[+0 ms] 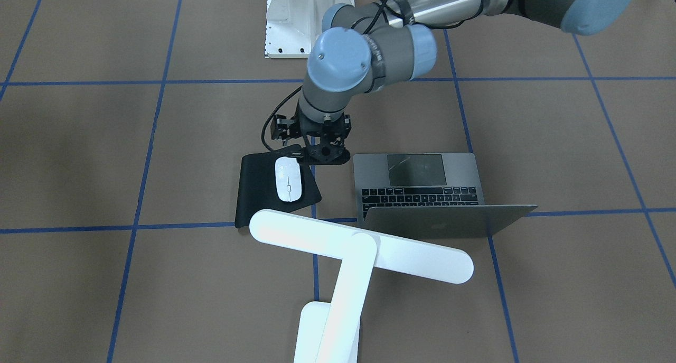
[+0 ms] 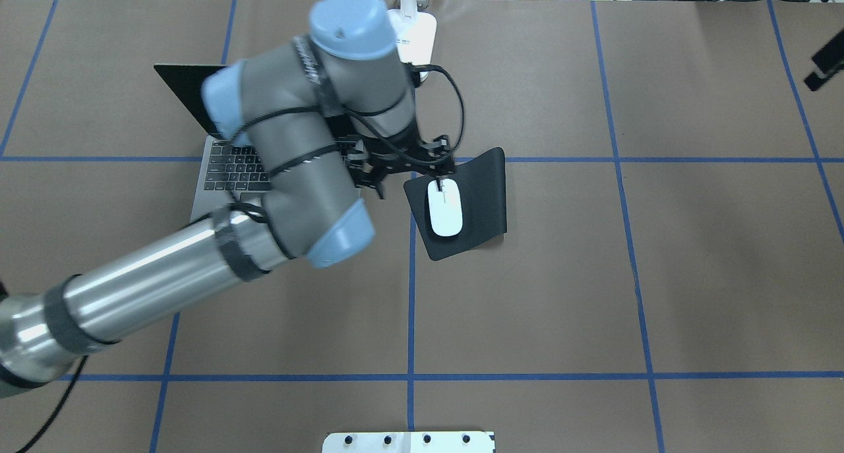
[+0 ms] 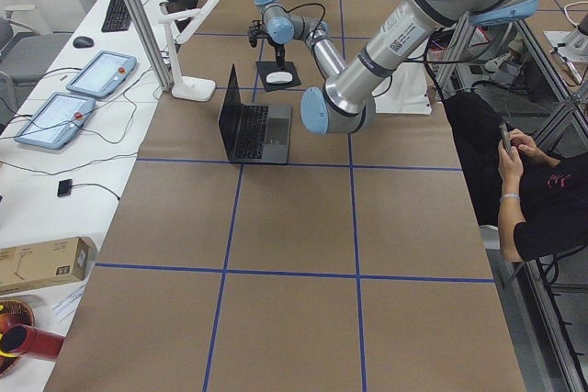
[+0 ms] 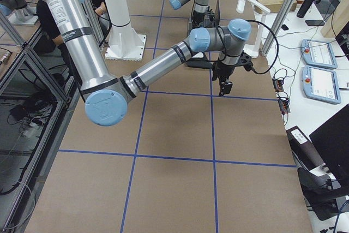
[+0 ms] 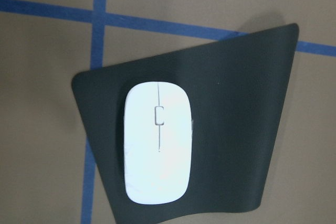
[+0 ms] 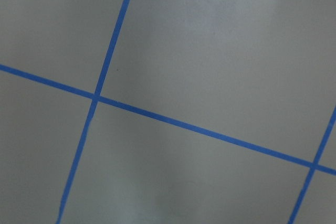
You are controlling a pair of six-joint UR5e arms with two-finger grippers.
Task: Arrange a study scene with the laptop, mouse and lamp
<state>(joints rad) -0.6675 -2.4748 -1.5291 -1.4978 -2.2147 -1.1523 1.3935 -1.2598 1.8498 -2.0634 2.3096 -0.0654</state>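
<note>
- While the left hand (image 1: 323,156) hangs just above it, apart, the mouse (image 1: 288,178) lies flat on the black mouse pad (image 1: 254,191), beside the open laptop (image 1: 422,186).
- Left hand: released.
- Right hand (image 4: 224,87): over the counter (image 4: 180,129), well apart; grip cannot be told.

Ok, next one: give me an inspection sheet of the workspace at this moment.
surface: brown paper-covered table with a blue tape grid.
job's things: laptop open; mouse lying on a black mouse pad beside it; lamp upright nearby.
clutter: nothing seen.
grippers: left pincer above the mouse pad, mouse not gripped, open; right pincer over bare table, state unclear.
cables: black cable looped at the left wrist.
surroundings: white pedestal; seated person with a phone; touch panels on a side bench.
</note>
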